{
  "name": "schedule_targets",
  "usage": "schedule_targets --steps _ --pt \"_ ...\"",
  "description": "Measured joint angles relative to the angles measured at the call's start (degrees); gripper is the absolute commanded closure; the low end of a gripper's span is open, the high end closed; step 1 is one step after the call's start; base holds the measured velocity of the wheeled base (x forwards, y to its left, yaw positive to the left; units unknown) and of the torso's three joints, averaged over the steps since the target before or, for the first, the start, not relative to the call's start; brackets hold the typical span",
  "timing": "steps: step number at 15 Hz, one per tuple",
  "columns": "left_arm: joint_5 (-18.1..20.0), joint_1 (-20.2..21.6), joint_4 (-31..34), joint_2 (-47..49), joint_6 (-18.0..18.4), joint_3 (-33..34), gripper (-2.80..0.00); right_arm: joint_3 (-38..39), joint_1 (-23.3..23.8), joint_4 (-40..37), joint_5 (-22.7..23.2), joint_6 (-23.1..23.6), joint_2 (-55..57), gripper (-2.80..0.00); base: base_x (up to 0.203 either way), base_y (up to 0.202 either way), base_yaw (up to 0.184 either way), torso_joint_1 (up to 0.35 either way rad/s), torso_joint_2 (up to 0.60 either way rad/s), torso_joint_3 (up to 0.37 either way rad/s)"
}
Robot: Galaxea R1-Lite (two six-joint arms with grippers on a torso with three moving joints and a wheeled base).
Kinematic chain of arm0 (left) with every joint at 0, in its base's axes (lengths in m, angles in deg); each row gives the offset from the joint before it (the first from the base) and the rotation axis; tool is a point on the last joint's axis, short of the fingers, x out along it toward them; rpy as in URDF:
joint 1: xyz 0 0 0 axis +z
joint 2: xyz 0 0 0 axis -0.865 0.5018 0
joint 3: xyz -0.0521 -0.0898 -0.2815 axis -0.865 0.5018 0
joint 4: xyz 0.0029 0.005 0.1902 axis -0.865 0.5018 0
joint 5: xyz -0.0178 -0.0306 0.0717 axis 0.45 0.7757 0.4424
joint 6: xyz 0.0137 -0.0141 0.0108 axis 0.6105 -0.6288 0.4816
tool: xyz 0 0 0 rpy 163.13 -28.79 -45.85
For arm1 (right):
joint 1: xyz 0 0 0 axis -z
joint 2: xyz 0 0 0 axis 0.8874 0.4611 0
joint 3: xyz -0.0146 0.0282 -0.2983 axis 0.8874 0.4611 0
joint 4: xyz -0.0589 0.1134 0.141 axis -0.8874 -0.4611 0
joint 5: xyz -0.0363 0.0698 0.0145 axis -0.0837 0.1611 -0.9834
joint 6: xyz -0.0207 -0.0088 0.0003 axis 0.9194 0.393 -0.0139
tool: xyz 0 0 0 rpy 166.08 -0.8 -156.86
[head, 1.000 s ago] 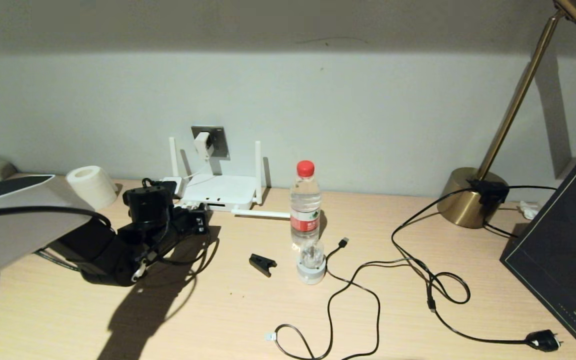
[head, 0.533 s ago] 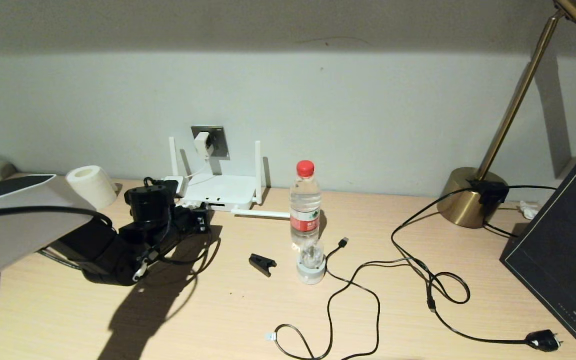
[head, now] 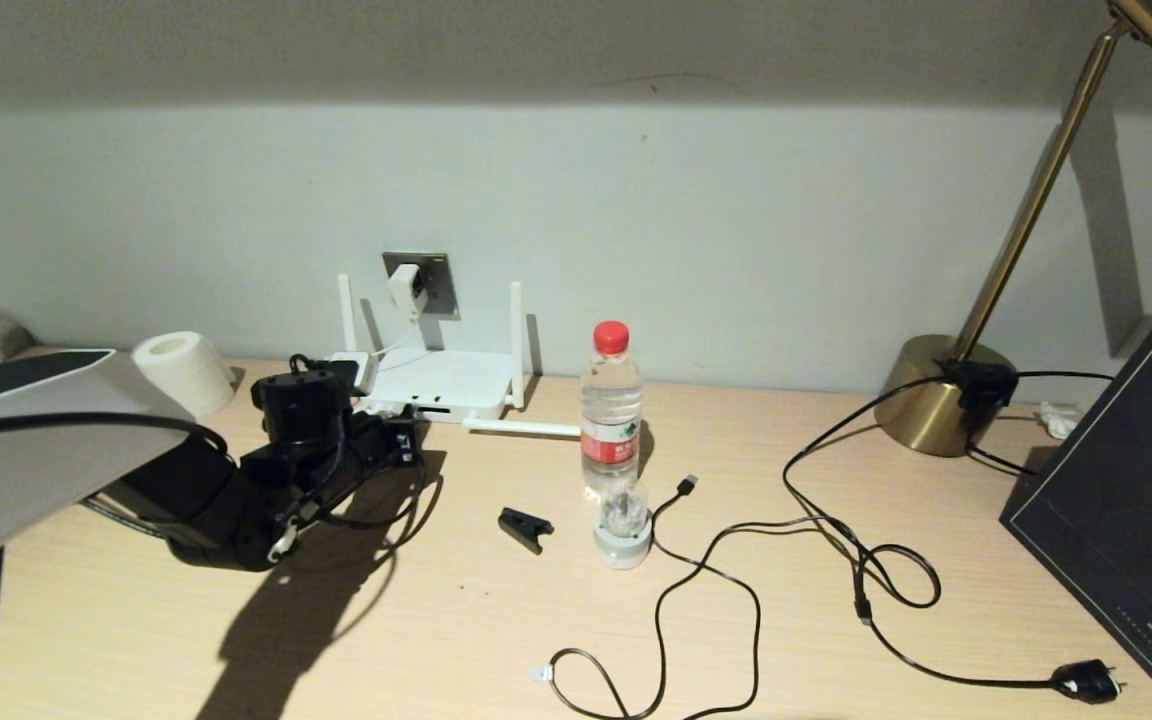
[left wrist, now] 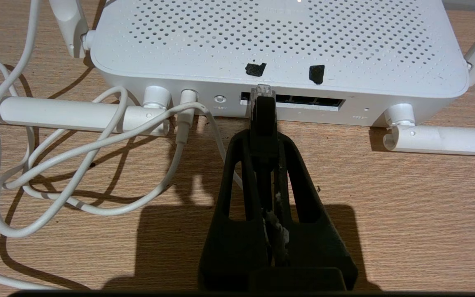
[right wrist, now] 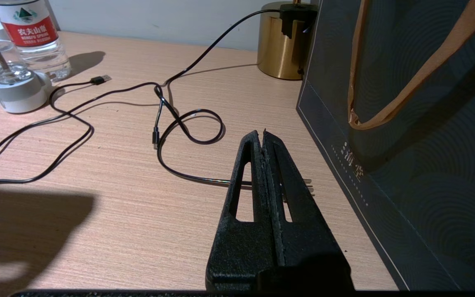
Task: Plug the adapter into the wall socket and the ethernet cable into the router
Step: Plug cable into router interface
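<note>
The white router (head: 441, 385) lies flat against the wall, two antennas upright and two flat on the desk. My left gripper (head: 404, 440) is shut on the ethernet cable (left wrist: 263, 119) just behind its connector. In the left wrist view the clear connector (left wrist: 263, 89) sits at the end of the dark port slot (left wrist: 303, 101) nearest the white cord's plug, and I cannot tell how far in it is. The white adapter (head: 403, 287) sits in the grey wall socket (head: 433, 282), its white cord (left wrist: 76, 156) looping down to the router. My right gripper (right wrist: 262, 134) is shut and empty, low over the desk beside a dark bag.
A water bottle (head: 611, 410), a small white stand (head: 622, 535) and a black clip (head: 524, 528) stand mid-desk. Black cables with a USB tip (head: 688, 484) and a mains plug (head: 1086, 682) sprawl to the right. Paper roll (head: 183, 372) far left; brass lamp base (head: 936, 395) and dark bag (head: 1126, 500) right.
My left arm has crept slightly toward the router with the cable in its grip. Nothing else has moved.
</note>
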State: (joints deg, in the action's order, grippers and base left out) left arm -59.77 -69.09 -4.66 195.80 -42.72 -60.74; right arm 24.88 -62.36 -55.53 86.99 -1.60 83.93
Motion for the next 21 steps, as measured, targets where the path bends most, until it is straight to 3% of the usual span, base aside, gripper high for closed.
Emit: schedule_targets --steps 21 --pt "-0.1 0.1 -0.4 0.2 -0.2 -0.4 0.00 0.0 0.0 0.0 0.0 0.0 0.0 0.00 0.000 0.000 0.000 0.000 0.00 0.000"
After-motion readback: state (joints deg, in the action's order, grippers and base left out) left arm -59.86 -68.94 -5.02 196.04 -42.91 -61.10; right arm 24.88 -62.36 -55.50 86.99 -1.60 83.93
